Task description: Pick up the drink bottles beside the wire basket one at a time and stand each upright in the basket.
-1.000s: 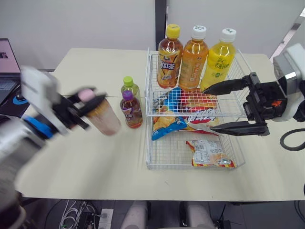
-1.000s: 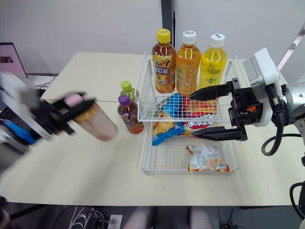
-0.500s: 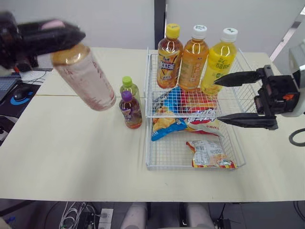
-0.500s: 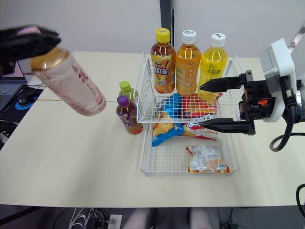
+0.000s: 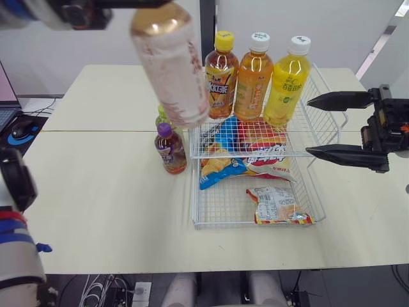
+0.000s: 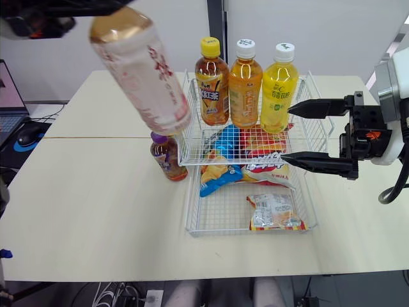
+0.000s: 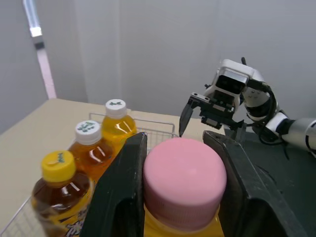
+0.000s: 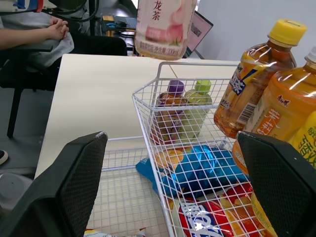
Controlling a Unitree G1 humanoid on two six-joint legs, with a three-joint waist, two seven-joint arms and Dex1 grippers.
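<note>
We see the left jaws clamped on the pink-capped bottle (image 5: 169, 64), tilted aloft by the left rear corner of the wire basket (image 5: 255, 224). The right jaws (spread wide, empty) hover at its right side.

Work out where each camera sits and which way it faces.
Left eye view: on the head, facing forward and down at the wire basket; the right gripper shows, jaws open.
Right eye view: beside it; both share one scene, slightly offset.
Left wrist view: on the left wrist, facing along the left gripper, jaws shut on the pink-capped bottle, toward the right gripper.
Right wrist view: on the right wrist, facing across the basket toward that bottle; open jaws show.
</note>
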